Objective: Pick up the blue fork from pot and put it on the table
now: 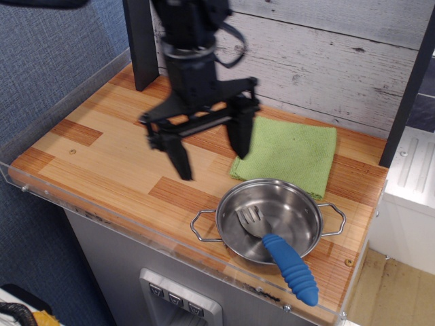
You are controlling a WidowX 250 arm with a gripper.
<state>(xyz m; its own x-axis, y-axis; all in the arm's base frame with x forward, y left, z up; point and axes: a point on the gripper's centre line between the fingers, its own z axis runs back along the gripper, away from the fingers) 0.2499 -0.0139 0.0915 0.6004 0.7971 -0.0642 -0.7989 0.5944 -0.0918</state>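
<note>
Blue textured wall at left; plank wooden counter [102, 159] with clear acrylic rim. Black gripper [209, 148], jaws wide apart, above it. Green cloth [289, 153]; shallow steel pot [299, 204] holding the blue-handled fork [285, 261], handle overhanging the rim.

End effector [209, 155] spread wide above the table [115, 163] — blue fork [284, 259] in the pot [272, 221].

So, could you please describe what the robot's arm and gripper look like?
The arm is black, with a silver ring round the wrist and a black cable looped beside it. The gripper is black too: a crossbar carrying two long, tapering fingers.
</note>
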